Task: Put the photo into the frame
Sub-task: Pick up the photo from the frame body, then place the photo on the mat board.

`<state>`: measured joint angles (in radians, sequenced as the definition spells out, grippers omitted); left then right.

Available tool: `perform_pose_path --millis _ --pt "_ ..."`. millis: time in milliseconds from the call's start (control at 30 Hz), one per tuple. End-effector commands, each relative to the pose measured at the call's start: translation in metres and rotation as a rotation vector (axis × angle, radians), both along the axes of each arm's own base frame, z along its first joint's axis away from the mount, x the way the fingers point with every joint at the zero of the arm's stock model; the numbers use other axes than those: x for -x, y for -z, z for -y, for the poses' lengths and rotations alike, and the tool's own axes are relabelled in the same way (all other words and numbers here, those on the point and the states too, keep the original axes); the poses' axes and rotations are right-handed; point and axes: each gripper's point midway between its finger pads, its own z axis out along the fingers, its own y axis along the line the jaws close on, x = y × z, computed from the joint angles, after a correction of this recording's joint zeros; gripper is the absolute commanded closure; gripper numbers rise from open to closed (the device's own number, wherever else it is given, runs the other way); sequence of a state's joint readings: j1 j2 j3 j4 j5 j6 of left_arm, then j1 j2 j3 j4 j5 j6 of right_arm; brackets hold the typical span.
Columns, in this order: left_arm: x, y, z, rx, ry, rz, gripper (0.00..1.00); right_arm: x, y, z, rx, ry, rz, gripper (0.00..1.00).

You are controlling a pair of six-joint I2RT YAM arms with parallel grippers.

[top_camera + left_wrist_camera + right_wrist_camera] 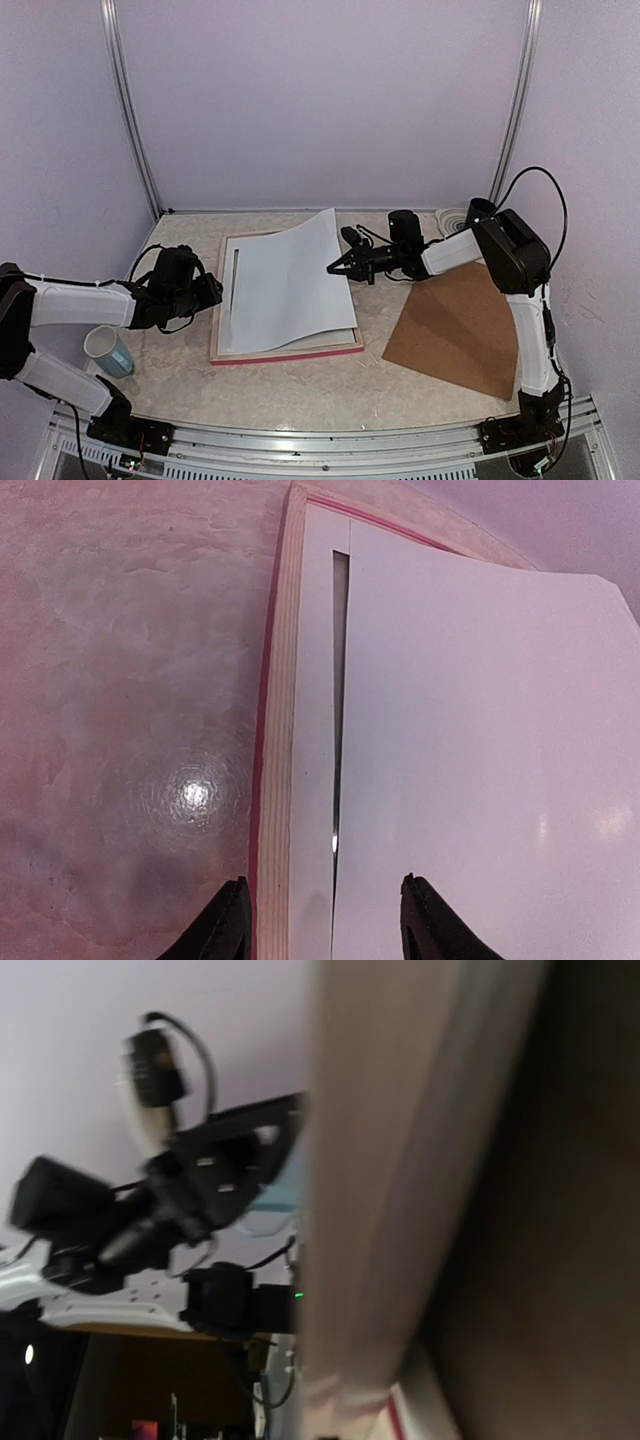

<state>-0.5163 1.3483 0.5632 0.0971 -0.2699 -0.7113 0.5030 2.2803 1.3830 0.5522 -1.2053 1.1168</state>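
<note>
Left gripper (207,290) sits at the left of my overhead view, level with the frame's left side. Its jaws are roughly half apart and grip nothing. On its wrist camera, one dark finger stands outside the pink edge and the other over the white sheet. I cannot tell whether they touch anything.

Nearer the arm bases, a pale cup (108,352) stands on the bench (180,385).

Next comes the frame (290,352), lying flat with its pale wood back up and its pink-red edge showing along the near side. A white mat (315,680) lies inside it, with a narrow dark slot visible beside it.

Over the frame lies the photo (290,285), white back up, so I cannot see the printed side. It covers most of the opening but bows upward and sits a little askew.

The right gripper (338,268) is closed and appears to pinch the photo's right edge, holding it raised; its own camera is blurred.

Furthest right, a brown backing board (460,325) lies on the bench, apart from the frame.

I judge the task about midway: the photo is over the frame but not yet flat, squared or released.
</note>
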Motion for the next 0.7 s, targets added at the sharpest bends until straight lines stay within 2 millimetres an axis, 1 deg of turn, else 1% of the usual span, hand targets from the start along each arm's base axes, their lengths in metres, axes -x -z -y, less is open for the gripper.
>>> perform_pose_path --millis 0,33,67,233,300,400,433,500,567,667 --pt "0.002 -0.002 -0.012 0.01 -0.04 0.016 0.49 0.015 -0.067 -0.013 -0.136 -0.075 0.144 1.0" --pt "0.002 -0.003 -0.014 0.013 -0.043 0.021 0.49 0.016 -0.066 -0.013 -0.138 -0.079 0.133 1.0" --pt "0.003 -0.002 -0.015 0.012 -0.046 0.02 0.49 0.014 -0.058 -0.013 -0.123 -0.076 0.106 1.0" --pt "0.006 0.0 -0.019 0.012 -0.055 0.014 0.49 -0.004 0.006 -0.005 0.045 -0.008 -0.005 1.0" --pt "0.007 0.001 -0.021 0.01 -0.058 0.012 0.49 -0.009 0.02 -0.005 0.099 0.006 0.001 1.0" --pt "0.007 0.002 -0.023 0.011 -0.061 0.011 0.49 -0.018 0.029 -0.006 0.17 0.016 0.032 1.0" --pt "0.007 0.002 -0.023 0.011 -0.062 0.01 0.49 -0.021 0.028 -0.006 0.181 0.018 0.039 1.0" --pt "0.007 0.002 -0.023 0.015 -0.06 0.012 0.49 -0.024 0.015 -0.01 0.157 0.009 0.053 0.99" --pt "0.007 0.003 -0.022 0.016 -0.058 0.01 0.49 -0.025 -0.008 -0.014 0.099 -0.008 0.064 0.99" --pt "0.007 0.004 -0.022 0.018 -0.056 0.007 0.49 -0.022 -0.052 -0.021 -0.012 -0.044 0.113 0.98"
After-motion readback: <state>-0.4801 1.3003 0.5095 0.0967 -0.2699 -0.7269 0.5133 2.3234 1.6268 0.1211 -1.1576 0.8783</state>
